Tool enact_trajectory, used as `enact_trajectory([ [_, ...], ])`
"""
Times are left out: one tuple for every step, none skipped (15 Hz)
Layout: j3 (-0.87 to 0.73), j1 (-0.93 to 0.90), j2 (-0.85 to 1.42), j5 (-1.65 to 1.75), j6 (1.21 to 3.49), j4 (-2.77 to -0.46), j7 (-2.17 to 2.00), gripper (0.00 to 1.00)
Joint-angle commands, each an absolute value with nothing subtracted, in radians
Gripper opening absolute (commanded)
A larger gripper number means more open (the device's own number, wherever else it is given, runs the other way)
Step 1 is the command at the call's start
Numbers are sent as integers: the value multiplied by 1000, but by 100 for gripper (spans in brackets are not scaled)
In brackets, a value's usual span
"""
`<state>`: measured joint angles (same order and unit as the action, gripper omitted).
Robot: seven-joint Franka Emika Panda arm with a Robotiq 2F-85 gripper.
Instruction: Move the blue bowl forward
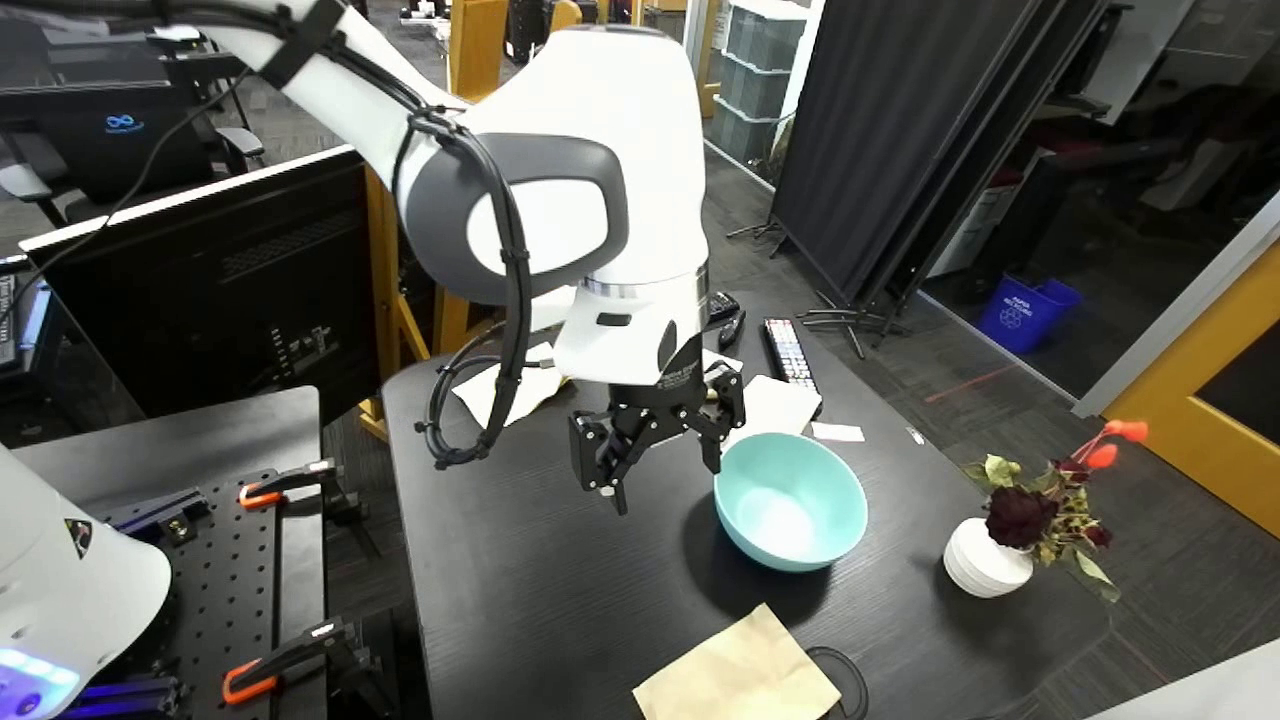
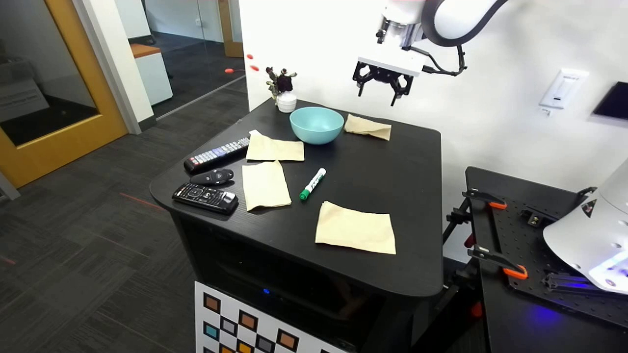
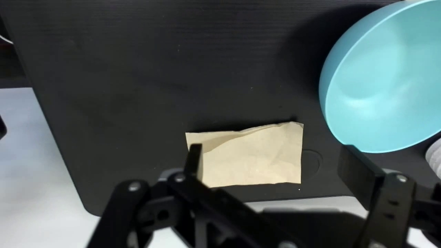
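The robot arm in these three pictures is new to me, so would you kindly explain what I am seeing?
It is one jointed white arm with a two-fingered black hand. Two pictures come from cameras standing apart from it; the third, from one mounted on the arm, looks down past the hand. On the dark table are the blue bowl it should move forward, a white pot of flowers, four tan sheets, a green-capped marker, two remotes and a smaller black gadget. The hand hangs open above the table, holding nothing.
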<state>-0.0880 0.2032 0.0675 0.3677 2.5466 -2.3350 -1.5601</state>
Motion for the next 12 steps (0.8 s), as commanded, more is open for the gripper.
enact_trajectory([
  [-131, 156, 154, 372, 2572, -2270, -1634, 100],
  [-140, 147, 172, 367, 2581, -2259, -1643, 100],
  [-152, 136, 193, 373, 2593, -2247, -1662, 100],
  [-161, 127, 212, 371, 2602, -2236, -1669, 100],
  [-172, 117, 232, 371, 2610, -2225, -1678, 100],
  [-183, 107, 251, 370, 2615, -2213, -1686, 100],
  [-194, 96, 271, 371, 2621, -2202, -1694, 100],
  [-203, 87, 289, 366, 2623, -2190, -1692, 100],
  [-211, 79, 307, 359, 2628, -2181, -1688, 100],
  [-220, 70, 322, 356, 2632, -2172, -1686, 100],
  [-226, 63, 338, 351, 2639, -2165, -1682, 100],
  [-231, 58, 353, 344, 2645, -2156, -1674, 100],
])
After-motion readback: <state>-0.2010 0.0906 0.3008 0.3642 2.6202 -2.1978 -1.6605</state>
